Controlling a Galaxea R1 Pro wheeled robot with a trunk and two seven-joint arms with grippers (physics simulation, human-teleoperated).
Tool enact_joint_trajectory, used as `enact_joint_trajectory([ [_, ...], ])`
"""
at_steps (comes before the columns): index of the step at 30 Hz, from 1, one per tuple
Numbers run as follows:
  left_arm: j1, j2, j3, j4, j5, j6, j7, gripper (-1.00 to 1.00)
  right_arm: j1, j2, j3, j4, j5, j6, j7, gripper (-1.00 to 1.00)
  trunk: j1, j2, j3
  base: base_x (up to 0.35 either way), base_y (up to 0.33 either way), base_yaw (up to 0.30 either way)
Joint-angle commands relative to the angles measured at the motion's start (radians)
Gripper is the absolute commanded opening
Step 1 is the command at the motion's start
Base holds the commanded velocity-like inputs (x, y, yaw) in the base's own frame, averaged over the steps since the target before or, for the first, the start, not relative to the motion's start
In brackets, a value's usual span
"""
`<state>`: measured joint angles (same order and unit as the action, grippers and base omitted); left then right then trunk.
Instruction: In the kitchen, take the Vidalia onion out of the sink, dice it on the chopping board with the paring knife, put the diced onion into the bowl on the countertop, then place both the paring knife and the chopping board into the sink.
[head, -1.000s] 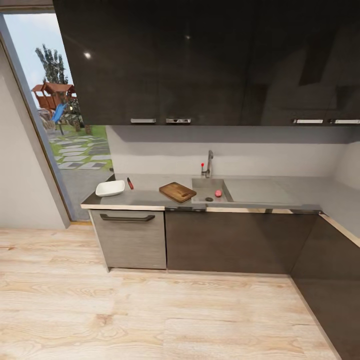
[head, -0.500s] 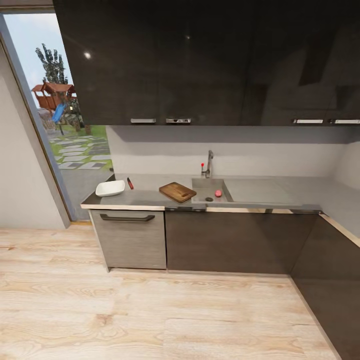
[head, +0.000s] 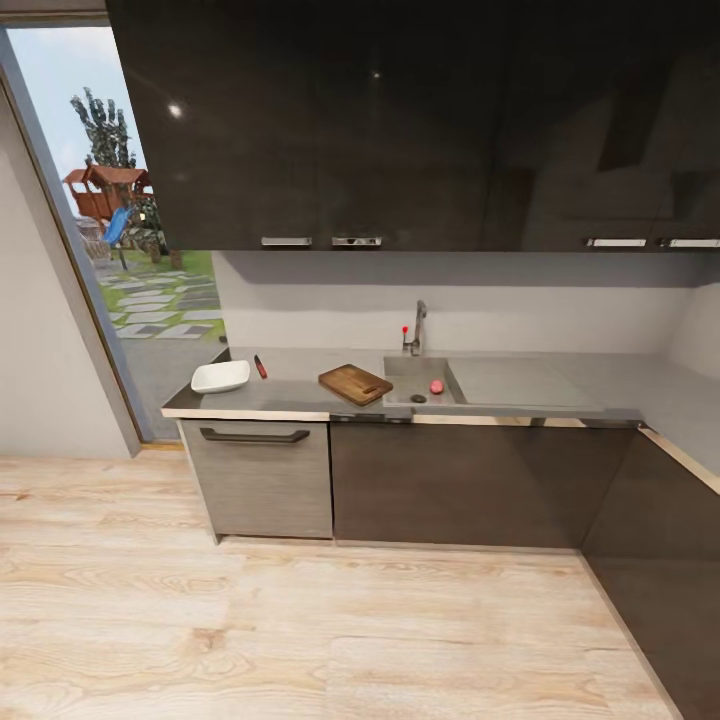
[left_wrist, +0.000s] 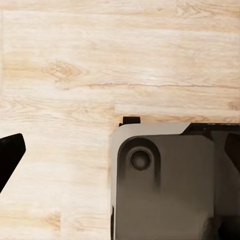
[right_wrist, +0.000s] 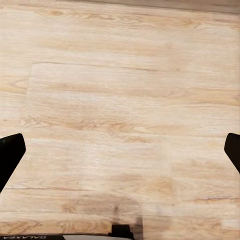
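Note:
Across the room, the grey countertop (head: 290, 388) carries the white bowl (head: 221, 376) at its left end. The red-handled paring knife (head: 260, 367) lies just right of the bowl. The brown chopping board (head: 355, 384) rests at an angle beside the sink (head: 405, 370). A small pinkish-red onion (head: 437, 386) sits inside the basin near the drain. My left gripper (left_wrist: 120, 155) hangs open over the wooden floor and the robot's base. My right gripper (right_wrist: 120, 152) is open too, with bare floor between its fingertips.
Dark upper cabinets (head: 400, 120) hang over the counter, and the chrome faucet (head: 417, 328) stands behind the basin. A glass door (head: 110, 230) to a garden is at the left. The counter turns a corner at the right (head: 690, 420). Light wooden floor (head: 300, 620) lies between me and the cabinets.

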<state>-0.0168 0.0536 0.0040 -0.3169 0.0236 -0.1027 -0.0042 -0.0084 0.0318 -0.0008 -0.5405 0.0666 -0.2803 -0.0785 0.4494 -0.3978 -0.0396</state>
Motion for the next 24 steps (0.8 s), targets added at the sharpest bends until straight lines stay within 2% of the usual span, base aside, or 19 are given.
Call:
enact_joint_trajectory([
  [1, -0.001, 0.000, 0.000, 0.001, 0.002, -0.003, 0.000, 1.00, -0.001, 0.000, 0.000, 0.000, 0.007, -0.002, -0.006, 1.00, 0.001, -0.002, -0.002, 0.000, 0.000, 0.000],
  [9, -0.001, 0.000, 0.001, 0.001, 0.002, -0.003, 0.000, 1.00, -0.001, 0.000, -0.001, -0.006, 0.006, -0.003, -0.006, 1.00, 0.001, -0.002, -0.002, 0.000, 0.000, 0.000],
  [16, -0.001, -0.001, 0.001, 0.001, 0.002, -0.003, 0.000, 1.00, -0.001, 0.001, 0.000, -0.006, 0.005, -0.052, -0.006, 1.00, 0.001, -0.002, -0.002, 0.000, 0.000, 0.000],
  [24, 0.000, -0.001, 0.001, 0.001, 0.002, -0.003, 0.000, 1.00, -0.001, 0.002, 0.003, 0.003, 0.006, -0.067, -0.004, 1.00, 0.001, -0.002, -0.002, 0.000, 0.000, 0.000],
])
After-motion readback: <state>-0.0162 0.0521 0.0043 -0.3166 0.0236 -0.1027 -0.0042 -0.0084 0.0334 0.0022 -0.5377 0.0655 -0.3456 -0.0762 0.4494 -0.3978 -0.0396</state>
